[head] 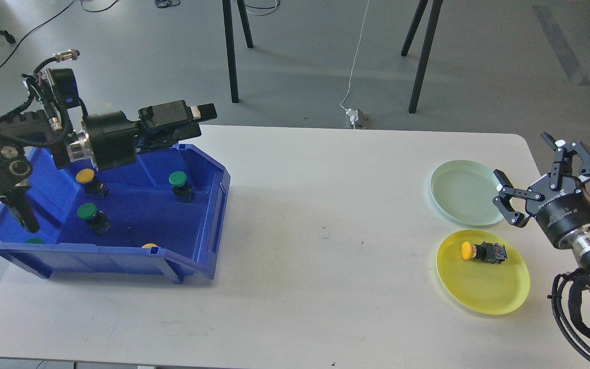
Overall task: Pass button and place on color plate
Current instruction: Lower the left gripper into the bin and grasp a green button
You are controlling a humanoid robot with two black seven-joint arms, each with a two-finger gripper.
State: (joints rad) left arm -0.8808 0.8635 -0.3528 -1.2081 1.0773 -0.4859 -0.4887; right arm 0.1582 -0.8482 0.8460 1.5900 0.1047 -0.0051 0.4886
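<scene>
At left of frame my blue plastic bin (208,215) holds yellow- and green-capped push buttons, while one yellow-capped button (482,251) lies on its side on the round yellow plate (484,287) at lower right, just below the pale green plate (459,192). My left gripper (204,114) hovers over the bin's far rim, and I cannot tell its jaw state; my right gripper (535,171) stands wide and empty by the green plate's right edge. The white tabletop (325,205) between bin and plates is bare.

Left of tabletop (300,215): blue plastic bin (208,225), several push buttons inside.
Right of tabletop: pale green round plate (461,192) behind yellow round plate (484,287).
On yellow plate: yellow-capped push button (482,251), lying sideways.
</scene>
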